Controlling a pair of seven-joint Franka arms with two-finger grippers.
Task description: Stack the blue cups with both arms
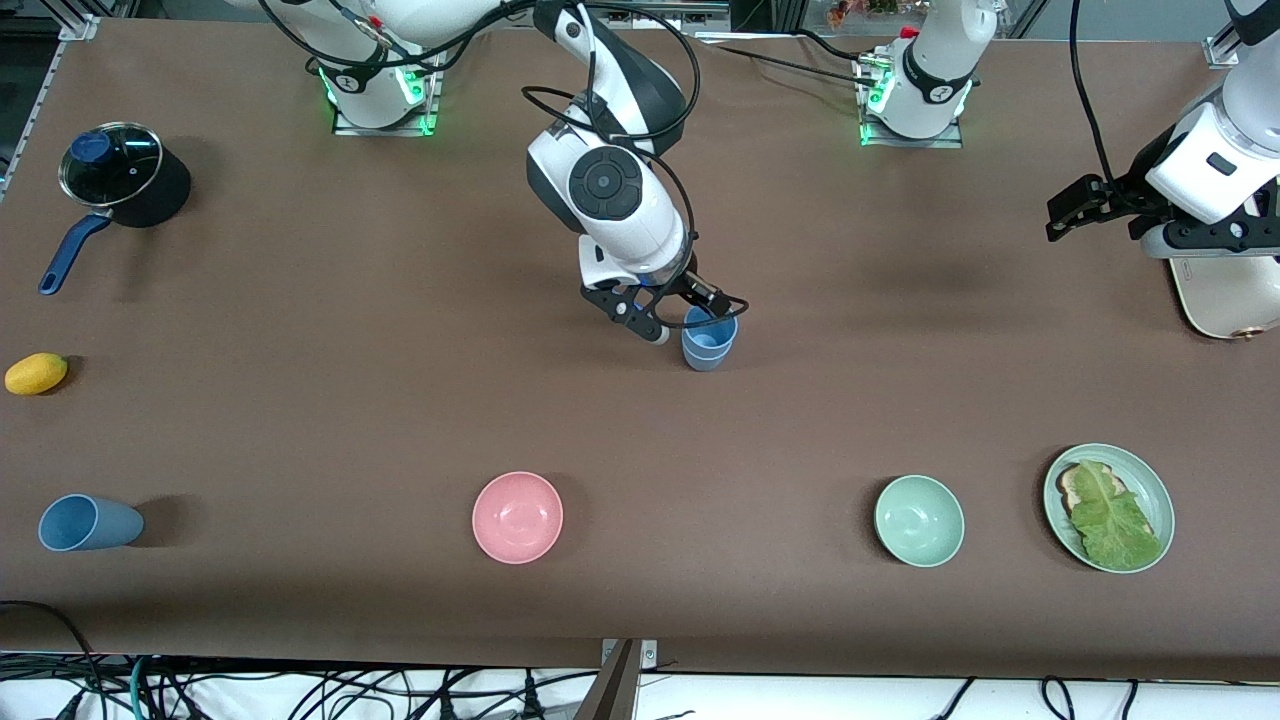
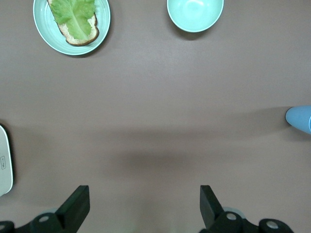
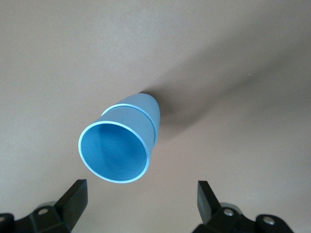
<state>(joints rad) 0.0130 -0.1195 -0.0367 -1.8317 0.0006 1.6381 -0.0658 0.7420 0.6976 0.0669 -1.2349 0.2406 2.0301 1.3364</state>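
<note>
Two blue cups stand nested one in the other in the middle of the table; they also show in the right wrist view. My right gripper is open and empty just over and beside the stack, and its fingers do not touch it. A third blue cup stands upright at the right arm's end of the table, near the front camera. My left gripper is open and empty, held above bare table at the left arm's end, and the arm waits.
A pink bowl, a green bowl and a green plate with bread and lettuce sit near the front camera. A lidded black pot and a yellow fruit are at the right arm's end. A white appliance is under the left arm.
</note>
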